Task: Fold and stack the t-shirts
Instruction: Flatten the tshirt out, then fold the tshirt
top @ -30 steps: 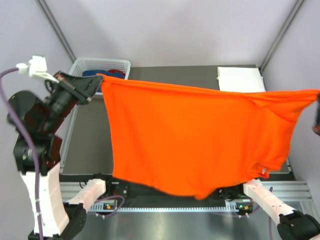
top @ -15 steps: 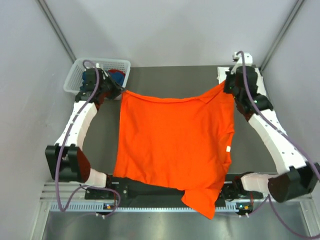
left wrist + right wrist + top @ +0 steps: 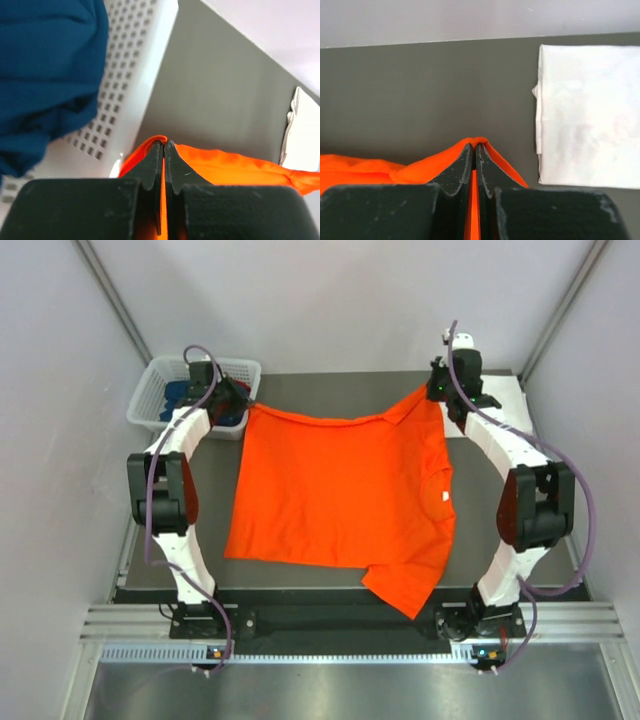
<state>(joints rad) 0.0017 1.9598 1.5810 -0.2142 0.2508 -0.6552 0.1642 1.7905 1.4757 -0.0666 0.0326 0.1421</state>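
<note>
The orange t-shirt (image 3: 340,495) is spread over the dark table, its far edge held up and its near part hanging over the front edge. My left gripper (image 3: 244,406) is shut on its far left corner (image 3: 155,142), right beside the basket. My right gripper (image 3: 437,390) is shut on the far right corner (image 3: 479,141). A folded white t-shirt (image 3: 495,405) (image 3: 587,115) lies at the far right of the table. A dark blue t-shirt (image 3: 45,75) (image 3: 185,392) sits in the basket, with a bit of red cloth (image 3: 236,392) beside it.
The white lattice basket (image 3: 158,380) (image 3: 135,75) stands at the far left corner. Grey walls close in the table at the back and sides. Both arms reach far out along the table's left and right edges.
Both arms swung the orange t-shirt down from hanging in the air and stretched forward, lowering it over the table, its far edge still held up. The grips on its two corners have held.
</note>
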